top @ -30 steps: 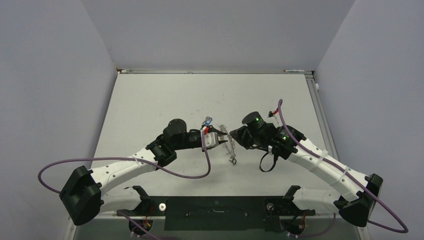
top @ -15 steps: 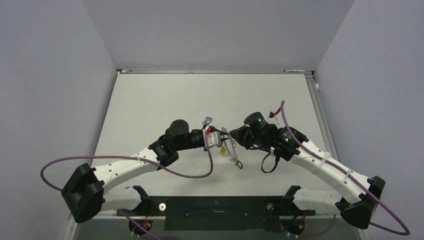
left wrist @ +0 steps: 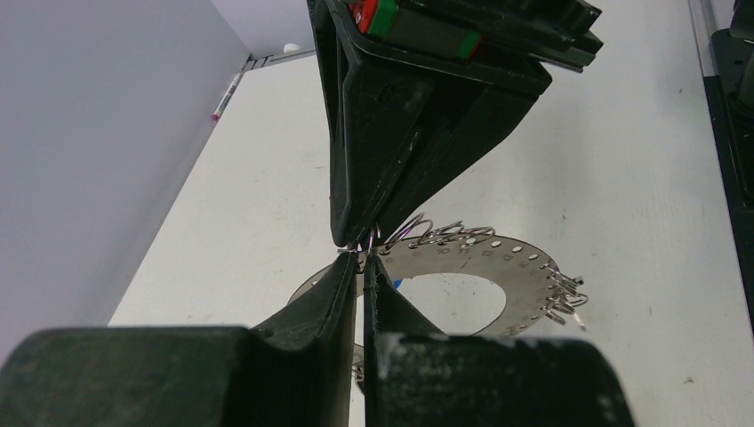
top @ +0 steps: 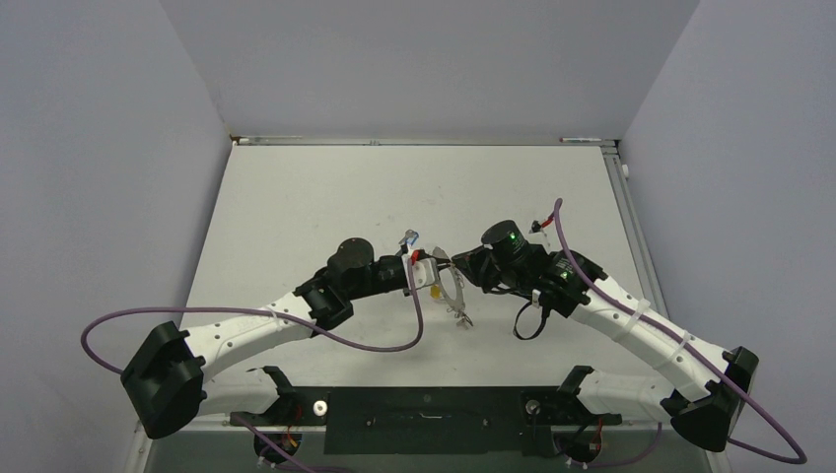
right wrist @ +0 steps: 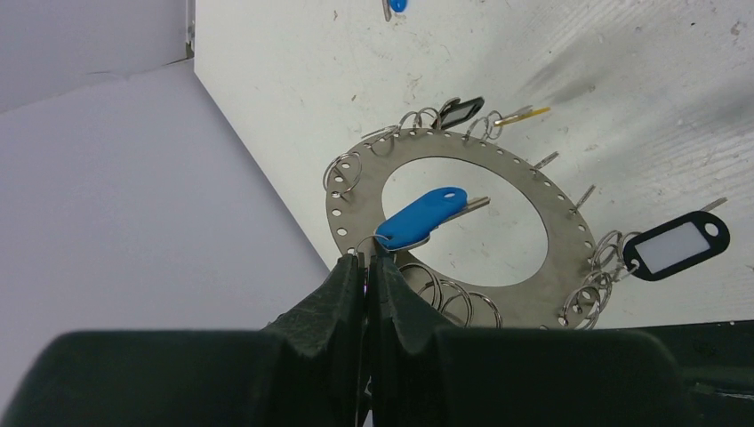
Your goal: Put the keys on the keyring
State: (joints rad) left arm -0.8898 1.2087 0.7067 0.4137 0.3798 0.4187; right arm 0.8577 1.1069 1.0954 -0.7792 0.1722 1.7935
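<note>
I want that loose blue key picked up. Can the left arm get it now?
Probably not yet. The blue key lies on the table near the left tool, but that tool is shut on the keyring and must let go first.

White table (top: 296, 187), lightly scuffed (clearer in right wrist view). Plain pale lilac-grey back wall (top: 424, 59), left wall (top: 89, 197), right wall (top: 749, 177). Metal rail (top: 325, 141) along far edge. Even light.

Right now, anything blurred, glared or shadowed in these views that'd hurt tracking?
Left wrist view: left pincer dark and blurred up close, ring sharp. Right wrist view: right pincer blurred, ring and blue key crisp, soft shadows on table. Top view: even light, ring tiny.
</note>
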